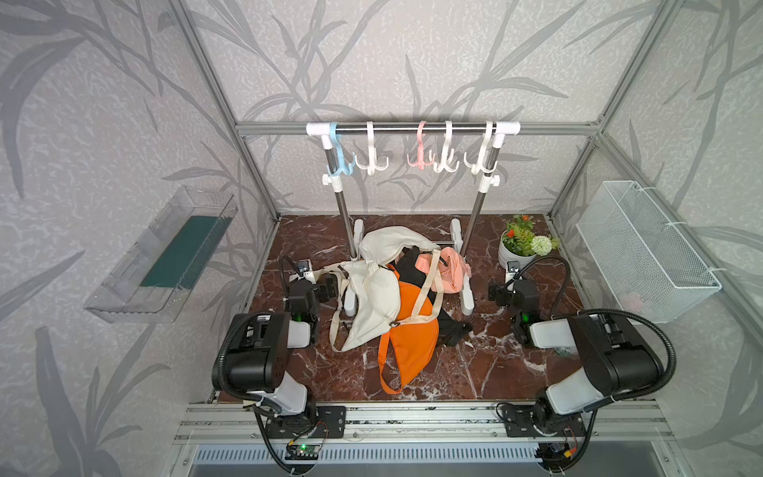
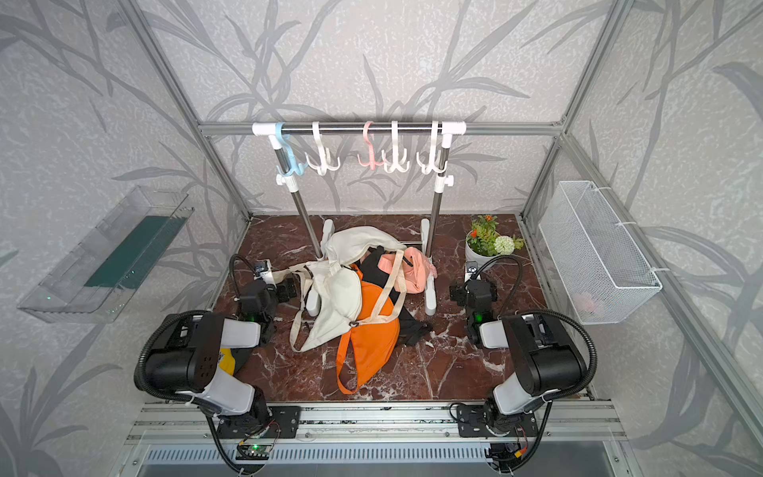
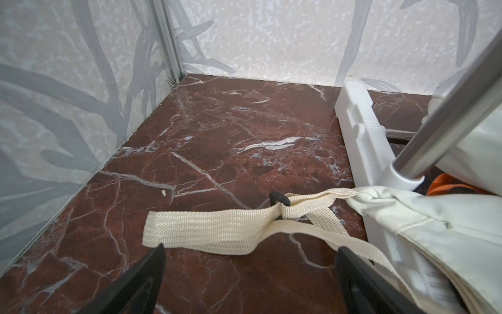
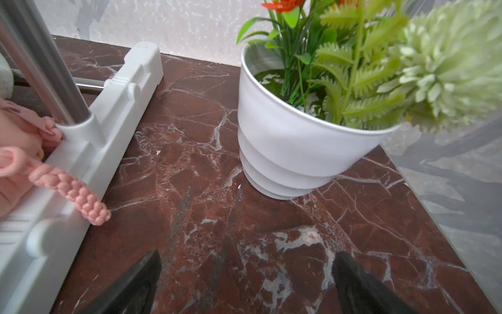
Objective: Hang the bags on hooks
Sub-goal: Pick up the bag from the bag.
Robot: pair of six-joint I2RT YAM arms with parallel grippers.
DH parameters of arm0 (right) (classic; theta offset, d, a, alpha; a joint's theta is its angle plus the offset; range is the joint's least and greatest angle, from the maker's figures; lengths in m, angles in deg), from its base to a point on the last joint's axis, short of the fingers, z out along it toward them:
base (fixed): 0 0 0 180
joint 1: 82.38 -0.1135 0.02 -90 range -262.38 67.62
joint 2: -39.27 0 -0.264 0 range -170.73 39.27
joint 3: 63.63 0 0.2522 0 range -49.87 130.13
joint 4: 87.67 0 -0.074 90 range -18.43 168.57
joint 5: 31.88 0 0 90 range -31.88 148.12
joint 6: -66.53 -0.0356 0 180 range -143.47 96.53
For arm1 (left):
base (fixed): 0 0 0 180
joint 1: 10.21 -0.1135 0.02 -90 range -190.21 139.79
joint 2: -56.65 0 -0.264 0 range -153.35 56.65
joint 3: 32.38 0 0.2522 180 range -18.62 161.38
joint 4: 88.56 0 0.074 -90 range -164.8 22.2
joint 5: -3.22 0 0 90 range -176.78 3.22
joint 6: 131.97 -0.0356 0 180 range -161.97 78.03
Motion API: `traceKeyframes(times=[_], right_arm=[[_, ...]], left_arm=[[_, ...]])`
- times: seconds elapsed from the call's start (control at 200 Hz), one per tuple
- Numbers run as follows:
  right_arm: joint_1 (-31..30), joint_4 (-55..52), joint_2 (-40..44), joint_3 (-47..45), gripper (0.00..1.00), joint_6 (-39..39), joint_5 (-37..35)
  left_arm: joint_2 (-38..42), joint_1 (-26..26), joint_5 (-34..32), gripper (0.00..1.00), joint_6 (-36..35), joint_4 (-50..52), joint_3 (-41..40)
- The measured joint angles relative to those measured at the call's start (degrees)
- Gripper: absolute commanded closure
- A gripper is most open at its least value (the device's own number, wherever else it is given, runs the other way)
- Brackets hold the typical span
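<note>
1. The left gripper (image 3: 251,248) has its jaws spread wide and clamps nothing. In the left wrist view its black fingertips (image 3: 159,252) stand well apart, with the marble floor (image 3: 217,130) showing between them.
2. A cream strap (image 3: 217,228) lies flat on the floor just ahead of those fingertips. One run of it passes right beside a fingertip, and whether the two touch cannot be told.
3. In both top views the left gripper (image 1: 328,287) sits left of centre, right at the left edge of the bag pile.
4. The right gripper (image 4: 247,255) is also wide open and grips nothing, with only bare floor between its fingertips. In a top view it sits right of centre (image 1: 497,293), between the rack foot (image 1: 467,295) and the plant pot (image 1: 512,256).
5. The bags lie heaped at the centre of the frame, on the floor and across the rack's feet. A cream bag (image 1: 371,297) is on the left of the heap. An orange bag (image 1: 413,342) reaches toward lower centre, a pink bag (image 1: 450,268) is on the right, and a black bag (image 1: 413,264) lies under them.
6. The hooks (image 1: 420,155) hang from the rail (image 1: 413,129) at upper centre, well above the heap.
</note>
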Motion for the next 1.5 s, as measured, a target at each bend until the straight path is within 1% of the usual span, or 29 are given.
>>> traceKeyframes(times=[0.93,1.03,1.11,1.155,1.215,1.27,1.31,1.37,1.455,1.5], right_arm=[[0.7,-0.44,0.0,0.39,0.01,-0.24,1.97],[0.72,-0.39,0.04,0.39,0.01,-0.26,1.88],[0.74,-1.46,0.74,0.66,0.01,-0.2,1.86],[0.33,-5.2,2.36,1.81,0.01,-0.11,1.38],[-0.26,-14.45,6.03,5.66,0.01,-0.33,0.83],[-0.52,-22.12,10.54,10.45,0.01,-2.82,1.6],[-0.55,-25.77,13.73,13.51,0.01,-5.03,3.1],[-0.2,-30.86,18.58,18.03,0.0,-7.13,9.01],[-0.31,-35.43,23.82,21.33,0.07,-8.0,17.46],[-1.64,-37.88,25.83,21.73,0.12,-8.0,19.32]], left_arm=[[0.0,0.11,0.85,0.01,-0.46,0.5,0.02],[0.0,0.11,0.87,0.04,-0.48,0.5,0.02],[0.22,0.11,0.74,0.05,-0.46,0.81,0.02],[1.46,0.11,0.0,0.05,-0.17,2.49,0.02],[4.76,0.11,-1.51,0.04,0.22,6.56,0.33],[8.85,0.11,-2.67,0.02,0.7,11.06,1.55],[12.31,0.11,-3.74,0.01,1.6,13.79,2.75],[18.4,-0.17,-5.18,0.01,4.09,17.49,4.31],[26.88,-0.94,-5.44,0.02,6.88,20.68,5.6],[30.69,-1.33,-5.33,0.02,8.0,21.44,5.79]])
